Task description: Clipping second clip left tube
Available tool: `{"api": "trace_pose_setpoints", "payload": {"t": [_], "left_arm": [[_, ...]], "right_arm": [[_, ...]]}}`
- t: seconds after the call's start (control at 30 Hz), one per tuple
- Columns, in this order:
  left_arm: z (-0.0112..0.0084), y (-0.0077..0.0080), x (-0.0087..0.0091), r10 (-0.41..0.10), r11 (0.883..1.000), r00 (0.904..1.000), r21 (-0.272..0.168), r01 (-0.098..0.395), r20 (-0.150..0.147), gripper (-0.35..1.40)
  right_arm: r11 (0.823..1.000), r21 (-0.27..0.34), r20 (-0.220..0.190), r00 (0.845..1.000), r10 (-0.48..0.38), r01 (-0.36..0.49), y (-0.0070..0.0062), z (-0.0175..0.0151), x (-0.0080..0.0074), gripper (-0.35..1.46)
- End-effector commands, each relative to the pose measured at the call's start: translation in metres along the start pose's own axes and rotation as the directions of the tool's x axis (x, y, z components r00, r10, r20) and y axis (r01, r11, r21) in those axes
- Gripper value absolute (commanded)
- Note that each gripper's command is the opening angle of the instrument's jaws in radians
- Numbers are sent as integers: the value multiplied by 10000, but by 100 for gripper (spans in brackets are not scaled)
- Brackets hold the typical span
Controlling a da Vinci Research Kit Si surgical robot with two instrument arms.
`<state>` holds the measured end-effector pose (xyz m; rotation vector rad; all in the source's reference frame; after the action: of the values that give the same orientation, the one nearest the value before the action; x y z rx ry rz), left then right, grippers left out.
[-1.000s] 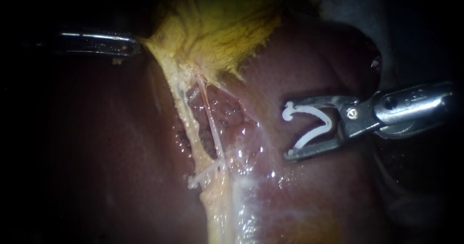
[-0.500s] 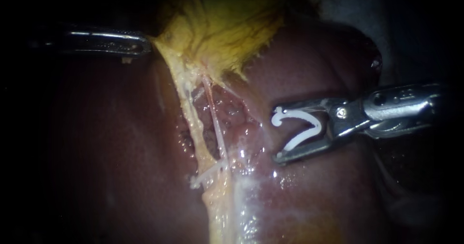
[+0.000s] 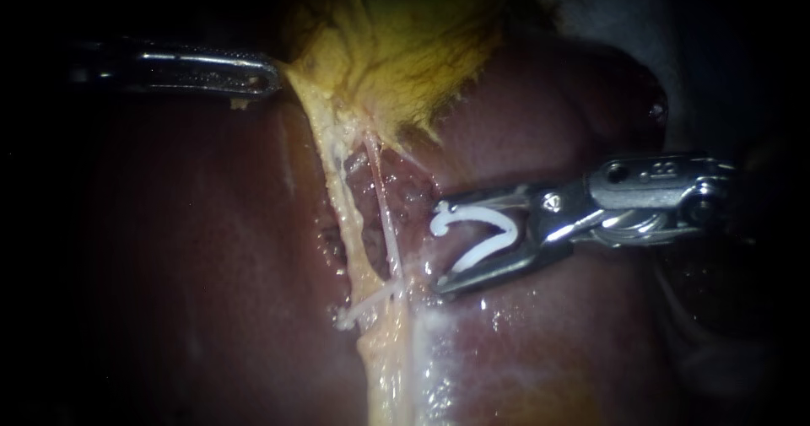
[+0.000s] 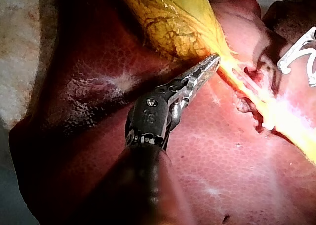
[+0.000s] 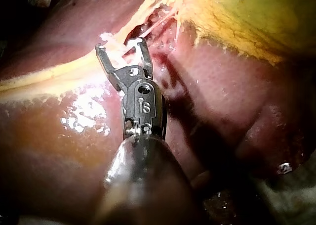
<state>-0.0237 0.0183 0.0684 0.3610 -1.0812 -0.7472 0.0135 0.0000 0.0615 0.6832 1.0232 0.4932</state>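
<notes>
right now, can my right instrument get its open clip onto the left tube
Probably, but not straight in. The right instrument carries the open clip close beside the tubes. The thinner right tube lies between it and the left tube, so it must pass that first.

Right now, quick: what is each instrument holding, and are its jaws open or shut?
Left instrument: jaws shut on the edge of the gallbladder.
Right instrument: jaws wide apart, holding an open white clip between them, not yet around a tube.
</notes>
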Motion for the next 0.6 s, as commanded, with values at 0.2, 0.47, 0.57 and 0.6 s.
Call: {"api": "trace_pose_setpoints", "payload": {"t": [0.2,0.47,0.57,0.6], "left_arm": [[1,-1,-1,-5,10000,10000,3,5,-1,-35],[2,-2,-2,-14,10000,10000,27,14,27,-35],[3,-2,-2,-15,10000,10000,25,14,27,-35],[3,-2,-2,-15,10000,10000,25,15,27,-35]], "right_arm": [[9988,416,-97,9996,271,-267,3,20,-5,54],[9924,1028,-258,9972,708,-677,11,40,-13,54],[9889,1244,-208,9962,845,-813,15,49,-19,54],[9882,1286,-183,9961,863,-833,16,52,-21,54]]}}
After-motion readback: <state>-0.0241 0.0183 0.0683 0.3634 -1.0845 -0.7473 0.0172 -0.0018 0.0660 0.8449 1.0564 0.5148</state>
